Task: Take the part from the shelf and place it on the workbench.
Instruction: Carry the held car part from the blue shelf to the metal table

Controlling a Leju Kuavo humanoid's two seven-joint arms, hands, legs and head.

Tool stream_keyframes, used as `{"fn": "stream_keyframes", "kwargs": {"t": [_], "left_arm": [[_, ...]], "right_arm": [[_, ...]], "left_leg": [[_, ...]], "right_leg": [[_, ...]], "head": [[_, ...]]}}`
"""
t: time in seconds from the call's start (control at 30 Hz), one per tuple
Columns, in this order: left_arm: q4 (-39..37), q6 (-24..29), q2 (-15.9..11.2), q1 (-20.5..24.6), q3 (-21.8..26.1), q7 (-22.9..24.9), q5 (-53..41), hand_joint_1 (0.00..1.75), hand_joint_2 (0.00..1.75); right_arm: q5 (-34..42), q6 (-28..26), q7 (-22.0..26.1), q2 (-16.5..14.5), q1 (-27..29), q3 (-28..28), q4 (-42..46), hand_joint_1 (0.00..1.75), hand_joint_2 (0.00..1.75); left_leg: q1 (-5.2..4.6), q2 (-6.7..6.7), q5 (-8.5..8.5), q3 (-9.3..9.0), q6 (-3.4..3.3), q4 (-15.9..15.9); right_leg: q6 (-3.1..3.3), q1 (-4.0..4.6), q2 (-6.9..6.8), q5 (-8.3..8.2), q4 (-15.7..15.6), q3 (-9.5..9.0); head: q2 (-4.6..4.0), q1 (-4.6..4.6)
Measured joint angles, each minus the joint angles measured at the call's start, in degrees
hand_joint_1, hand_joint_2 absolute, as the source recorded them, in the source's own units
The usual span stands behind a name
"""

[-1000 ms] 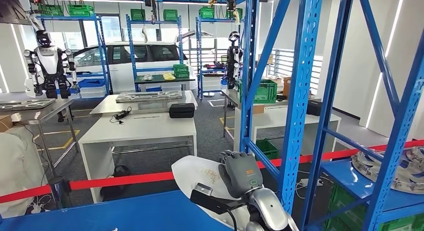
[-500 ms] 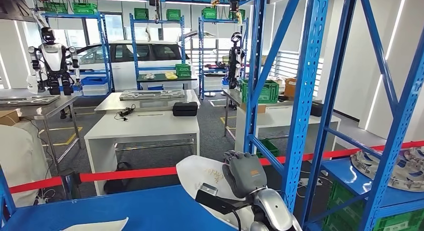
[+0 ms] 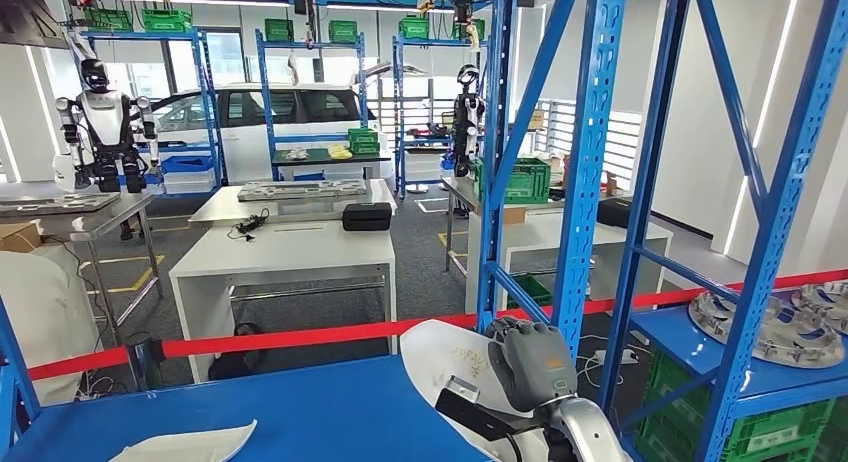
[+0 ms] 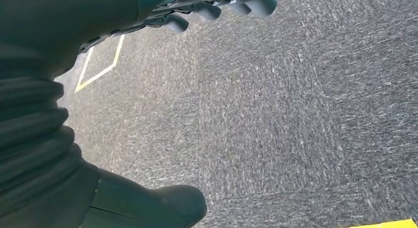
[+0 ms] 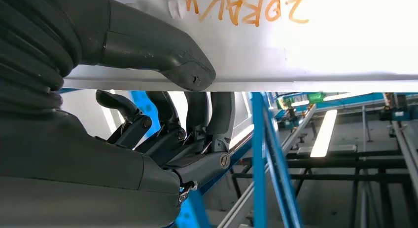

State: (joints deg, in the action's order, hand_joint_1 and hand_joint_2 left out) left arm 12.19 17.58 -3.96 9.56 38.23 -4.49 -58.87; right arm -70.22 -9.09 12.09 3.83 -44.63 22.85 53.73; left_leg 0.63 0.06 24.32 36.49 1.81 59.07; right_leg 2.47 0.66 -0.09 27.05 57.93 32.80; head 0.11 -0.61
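Note:
My right hand (image 3: 532,362) grips a flat white part (image 3: 450,367) with orange writing on it, held low beside the blue rack upright (image 3: 585,152). In the right wrist view the thumb (image 5: 162,50) presses on the white part (image 5: 296,45) and the fingers (image 5: 197,114) curl against its other face. A second white part (image 3: 180,444) lies on the blue shelf (image 3: 320,412) close in front of me. The white workbench (image 3: 285,252) stands beyond the red tape (image 3: 300,337). My left hand (image 4: 74,50) hangs over grey carpet, fingers apart, holding nothing.
Blue rack posts and diagonal braces (image 3: 760,212) stand on my right. Round metal parts (image 3: 770,327) lie on a lower blue shelf there, above green crates (image 3: 770,432). Further tables, a black case (image 3: 366,216), other robots (image 3: 100,122) and a white car (image 3: 270,117) fill the hall behind.
The view has shifted only a little, so the camera has barely moved. My right hand, still holding the white part, sits further right and lower. The second white part has come into view.

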Motion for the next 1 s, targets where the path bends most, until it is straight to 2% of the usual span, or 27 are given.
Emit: {"fn": "stream_keyframes", "kwargs": {"t": [0.03,0.07,0.13,0.17,0.2,0.23,0.3,0.33,0.37,0.47,0.5,0.53,0.57,0.63,0.67,0.7,0.73,0.83,0.87,0.93,1.0], "left_arm": [[-0.01,-0.06,-0.08,-0.02,0.01,0.01,0.04,0.00,1.75],[-0.01,-0.15,-0.21,-0.03,0.02,0.01,0.08,0.00,1.75],[-0.01,-0.72,-0.37,-0.04,0.04,0.05,0.15,0.00,1.75],[-0.01,-1.09,-0.43,-0.08,0.05,0.14,0.16,0.00,1.75],[-0.02,-1.50,-0.47,-0.12,0.07,0.26,0.18,0.00,1.75],[-0.03,-1.80,-0.55,-0.15,0.08,0.40,0.22,0.00,1.75],[-0.02,-2.13,-0.83,-0.14,0.12,0.61,0.41,0.00,1.75],[-0.01,-2.23,-0.97,-0.12,0.14,0.65,0.53,0.00,1.75],[0.00,-2.31,-1.08,-0.13,0.15,0.67,0.63,0.00,1.75],[0.01,-2.39,-1.15,-0.32,0.22,0.65,0.81,0.00,1.75],[0.02,-2.38,-1.17,-0.35,0.27,0.62,0.84,0.00,1.75],[0.03,-2.38,-1.21,-0.36,0.35,0.60,0.84,0.00,1.75],[0.04,-2.37,-1.26,-0.37,0.45,0.56,0.84,0.00,1.75],[0.06,-2.37,-1.33,-0.43,0.65,0.51,0.84,0.00,1.75],[0.05,-2.37,-1.33,-0.48,0.74,0.49,0.84,0.00,1.75],[0.05,-2.37,-1.33,-0.52,0.85,0.49,0.84,0.00,1.75],[0.05,-2.37,-1.33,-0.55,0.96,0.49,0.84,0.00,1.75],[0.08,-2.37,-1.32,-0.56,1.13,0.45,0.74,0.00,1.75],[0.10,-2.36,-1.32,-0.55,1.14,0.44,0.67,0.00,1.75],[0.10,-2.35,-1.30,-0.53,1.14,0.48,0.47,0.00,1.75],[0.10,-2.34,-1.39,-0.54,1.14,0.63,0.25,0.00,1.75]], "right_arm": [[0.02,-0.03,0.03,0.10,0.08,-0.14,0.13,1.75,1.75],[0.04,-0.06,0.07,0.16,0.21,-0.26,0.21,1.75,1.75],[0.05,-0.07,0.14,0.40,0.81,-0.61,0.30,1.75,1.75],[0.06,-0.06,0.15,0.57,1.29,-0.81,0.32,1.75,1.75],[0.05,-0.04,0.14,0.78,1.78,-1.03,0.37,1.75,1.75],[0.05,-0.03,0.13,0.98,2.21,-1.25,0.49,1.75,1.75],[0.05,-0.03,0.13,1.38,2.74,-1.63,0.93,1.75,1.75],[0.04,-0.03,0.16,1.57,2.86,-1.84,1.21,1.75,1.75],[0.04,-0.03,0.22,1.74,2.94,-2.01,1.46,1.75,1.75],[-0.04,0.11,0.39,2.21,3.38,-2.45,2.06,1.75,1.75],[-0.08,0.20,0.43,2.36,3.51,-2.56,2.20,1.75,1.75],[-0.10,0.27,0.47,2.50,3.57,-2.66,2.31,1.75,1.75],[-0.11,0.36,0.51,2.61,3.59,-2.72,2.37,1.75,1.75],[-0.11,0.57,0.56,2.67,3.71,-2.78,2.46,1.75,1.75],[-0.11,0.68,0.58,2.67,3.82,-2.78,2.46,1.75,1.75],[-0.12,0.75,0.62,2.68,3.93,-2.78,2.46,1.75,1.75],[-0.12,0.80,0.64,2.68,3.99,-2.78,2.48,1.75,1.75],[-0.14,0.79,0.69,2.68,3.95,-2.81,2.65,1.75,1.75],[-0.17,0.78,0.70,2.69,3.92,-2.83,2.77,1.75,1.75],[-0.29,0.72,0.72,2.74,3.90,-2.87,2.96,1.75,1.75],[-0.39,0.64,0.72,2.81,3.89,-2.89,3.01,1.75,1.75]], "left_leg": [[-0.02,-0.03,1.20,0.67,0.29,1.32],[0.06,-0.06,3.19,1.79,0.55,3.95],[0.12,-0.06,7.59,4.44,1.08,11.39],[0.16,-0.05,8.76,5.17,1.26,14.10],[0.20,-0.05,8.87,4.90,1.36,14.80],[0.24,-0.04,7.99,3.43,1.41,13.12],[0.30,-0.02,5.58,-1.51,1.35,5.54],[0.24,-0.10,4.73,-3.49,1.02,2.24],[0.17,-0.18,4.36,-4.60,0.62,0.27],[0.03,-0.30,3.69,-4.59,-0.79,-0.35],[0.09,-0.27,3.36,-4.43,-1.22,-0.44],[0.19,-0.23,3.02,-4.19,-1.64,-0.56],[0.28,-0.18,2.67,-3.87,-1.96,-0.64],[0.27,-0.14,2.05,-2.98,-2.24,-0.56],[0.27,-0.14,1.75,-2.48,-2.24,-0.47],[0.26,-0.16,1.46,-1.98,-2.20,-0.37],[0.26,-0.18,1.20,-1.55,-2.11,-0.26],[0.19,-0.27,0.56,-0.89,-1.59,-0.07],[0.16,-0.29,0.34,-0.80,-1.29,-0.08],[0.17,-0.31,-0.17,-0.68,-0.54,-0.31],[0.23,-0.33,-0.32,-0.43,0.17,-0.43]], "right_leg": [[0.29,-0.26,-0.03,-0.55,-0.38,0.18],[0.46,-0.41,-0.05,-1.01,-0.60,0.47],[0.62,-0.46,-0.06,-1.62,-0.59,1.27],[0.56,-0.46,-0.07,-1.88,-0.51,1.69],[0.47,-0.48,-0.08,-2.11,-0.38,2.08],[0.32,-0.52,-0.08,-2.31,-0.20,2.47],[-0.06,-0.58,-0.08,-2.59,0.35,3.20],[-0.32,-0.53,-0.07,-2.71,0.65,3.52],[-0.62,-0.48,-0.06,-2.88,0.86,3.78],[-1.67,-0.41,-0.01,-3.48,0.85,4.12],[-2.03,-0.47,0.02,-3.06,1.25,4.34],[-2.37,-0.53,0.05,-1.92,2.58,4.94],[-2.69,-0.63,0.08,-0.04,5.11,5.99],[-3.16,-0.74,0.09,4.44,12.83,8.99],[-3.26,-0.77,0.09,5.86,16.02,10.08],[-3.24,-0.77,0.09,6.28,17.33,10.20],[-3.10,-0.75,0.09,5.67,16.25,9.07],[-2.15,-0.44,0.10,2.13,4.59,1.44],[-1.85,-0.26,0.10,1.59,1.92,-0.11],[-1.33,0.09,0.10,1.22,0.64,-0.54],[-0.64,-0.07,0.04,0.45,0.23,-0.27]], "head": [[0.00,0.04],[0.00,0.10],[0.00,0.20],[0.00,0.22],[0.00,0.23],[0.00,0.23],[0.00,0.26],[0.00,0.27],[0.00,0.27],[0.00,0.24],[0.00,0.21],[0.00,0.19],[0.00,0.15],[0.00,0.10],[0.00,0.09],[0.00,0.08],[0.00,0.07],[0.00,0.07],[0.00,0.07],[0.00,0.10],[0.00,0.08]]}}
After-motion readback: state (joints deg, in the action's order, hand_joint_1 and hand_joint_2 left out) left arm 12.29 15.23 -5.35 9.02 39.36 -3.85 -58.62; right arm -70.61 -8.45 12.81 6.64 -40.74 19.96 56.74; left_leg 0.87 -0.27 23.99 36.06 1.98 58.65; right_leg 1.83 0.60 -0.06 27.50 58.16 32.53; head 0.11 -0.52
